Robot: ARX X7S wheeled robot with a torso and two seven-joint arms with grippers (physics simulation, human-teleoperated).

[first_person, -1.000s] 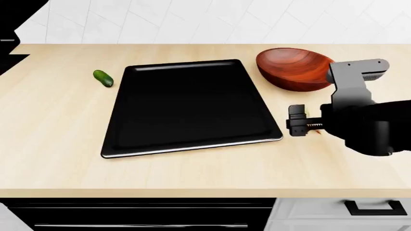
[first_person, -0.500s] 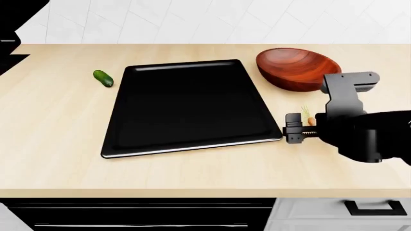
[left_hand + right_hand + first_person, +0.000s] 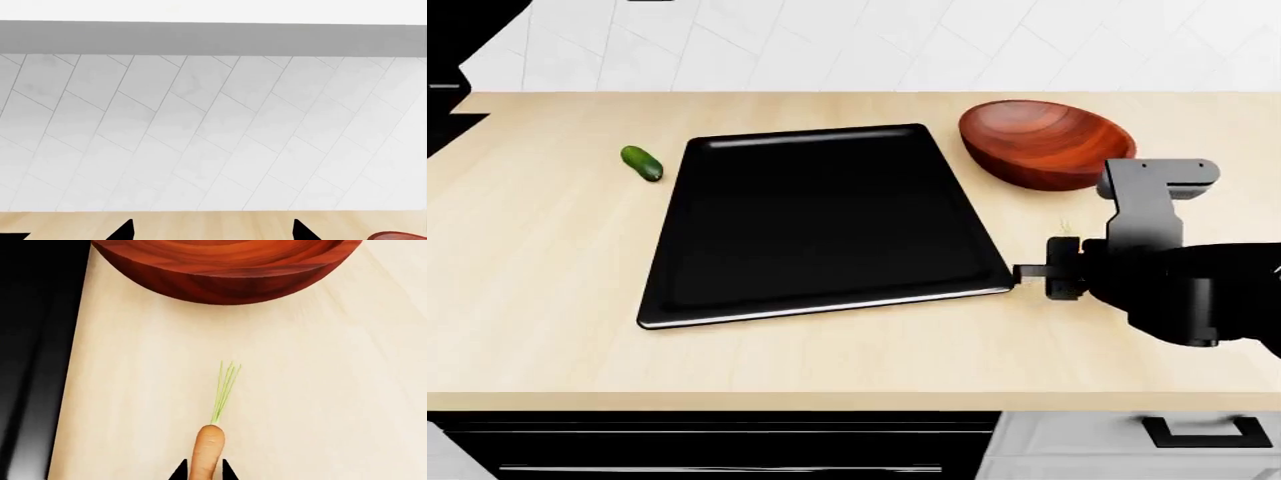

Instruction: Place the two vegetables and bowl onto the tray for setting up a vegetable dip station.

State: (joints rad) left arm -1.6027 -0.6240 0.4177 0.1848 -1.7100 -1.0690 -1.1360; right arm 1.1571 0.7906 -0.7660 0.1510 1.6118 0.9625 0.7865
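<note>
Three items remain off the tray. My right pincer grips the carrot between its tips, bowl beyond. Step: carrot pickup. Next, I judge, lift and carry it trayward.

Black tray bare, cucumber left, wooden bowl and carrot right.

We see our right arm as a bulky matte-black housing with a grey angular bracket and black, pointed end effector fingertips.
</note>
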